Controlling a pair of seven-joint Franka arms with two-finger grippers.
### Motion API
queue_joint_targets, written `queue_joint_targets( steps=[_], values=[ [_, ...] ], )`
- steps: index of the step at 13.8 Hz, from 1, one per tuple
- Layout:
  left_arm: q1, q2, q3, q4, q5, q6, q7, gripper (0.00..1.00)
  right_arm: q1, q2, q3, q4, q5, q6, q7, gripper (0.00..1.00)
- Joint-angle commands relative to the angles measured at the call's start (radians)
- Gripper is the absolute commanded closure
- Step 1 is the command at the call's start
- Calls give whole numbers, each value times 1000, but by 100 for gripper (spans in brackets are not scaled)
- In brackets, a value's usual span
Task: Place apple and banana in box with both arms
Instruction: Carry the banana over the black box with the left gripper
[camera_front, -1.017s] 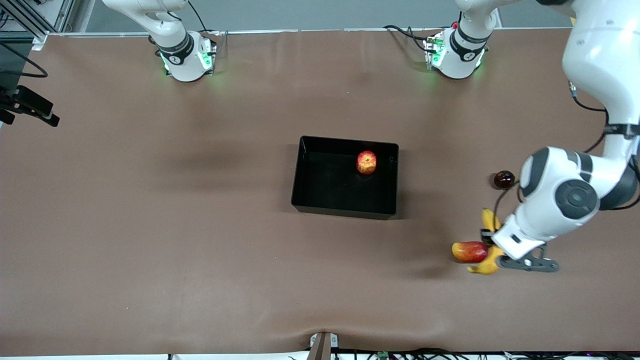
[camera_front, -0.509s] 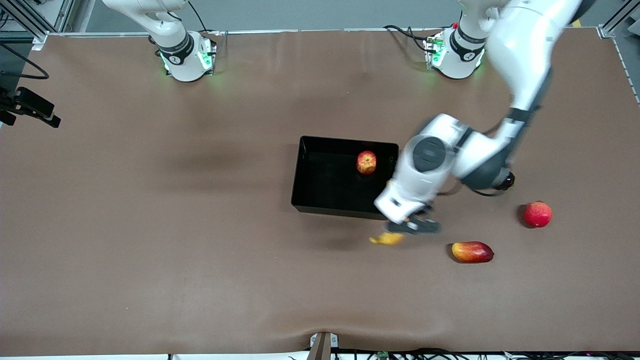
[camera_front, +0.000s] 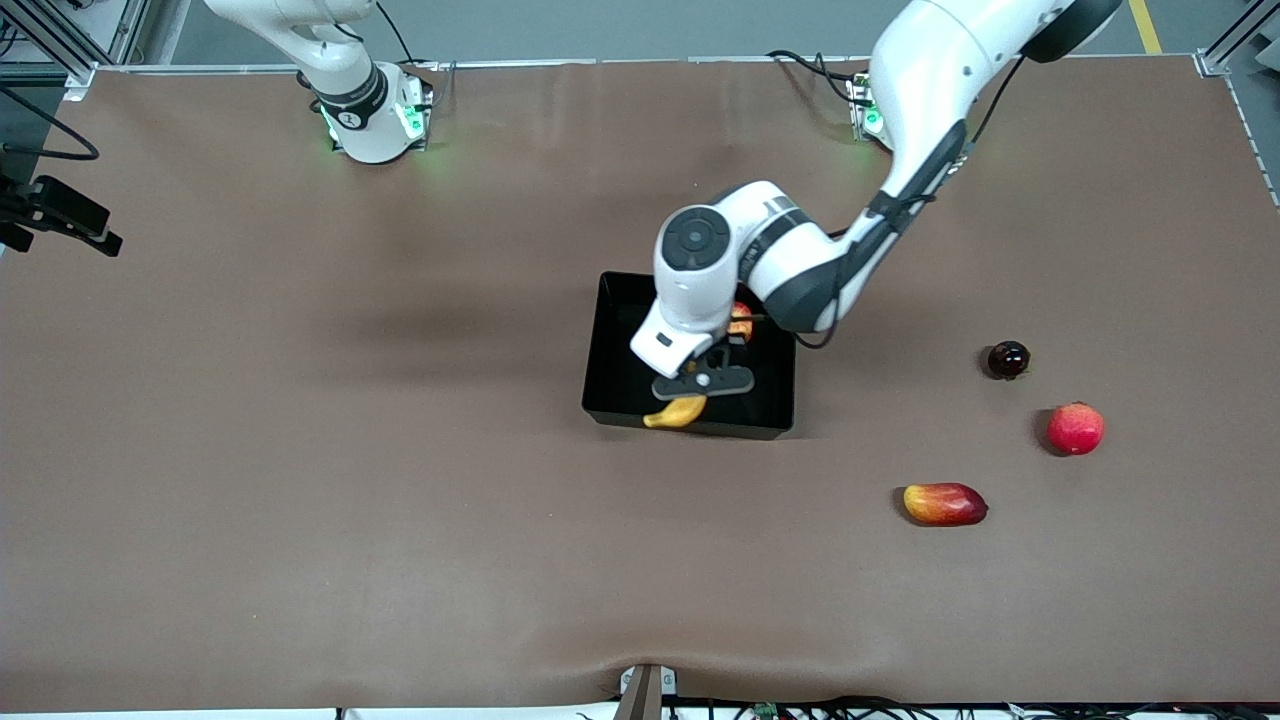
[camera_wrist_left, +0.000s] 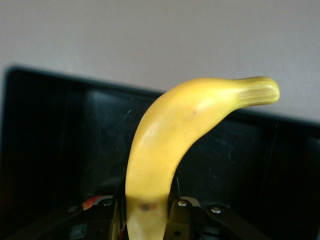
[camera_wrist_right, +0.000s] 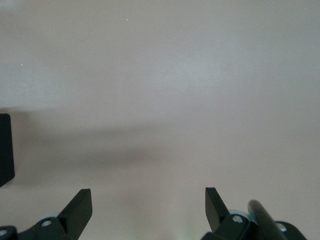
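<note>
My left gripper (camera_front: 700, 385) is shut on the yellow banana (camera_front: 677, 411) and holds it over the black box (camera_front: 610, 300), above the box's wall nearest the front camera. In the left wrist view the banana (camera_wrist_left: 170, 135) rises from between the fingers (camera_wrist_left: 147, 212), with the box's floor (camera_wrist_left: 50, 125) under it. The apple (camera_front: 742, 322) lies in the box, mostly hidden by the left arm. My right gripper (camera_wrist_right: 147, 200) is open and empty over bare table, seen also in its wrist view; a corner of the box (camera_wrist_right: 4, 145) shows there.
A red-yellow mango-like fruit (camera_front: 945, 503), a red-pink round fruit (camera_front: 1075, 428) and a small dark round fruit (camera_front: 1008, 359) lie on the brown table toward the left arm's end. My black right gripper hangs at the right arm's end.
My left gripper has carried the banana from beside the mango-like fruit across the table to over the box. The apple and the other fruits have not moved.
</note>
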Motion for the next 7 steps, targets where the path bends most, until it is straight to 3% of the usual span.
queue_joint_targets(
  steps=[1,4,7],
  values=[
    [-44,18,7,-25,18,30,-65,100,-14,9,12,16,-14,-11,-9,0],
    [-75,73,11,-20,21,117,-77,100,-13,8,12,16,-14,-11,-9,0],
    [-96,114,18,-16,21,122,-76,100,-13,9,12,16,-14,-11,-9,0]
  ],
)
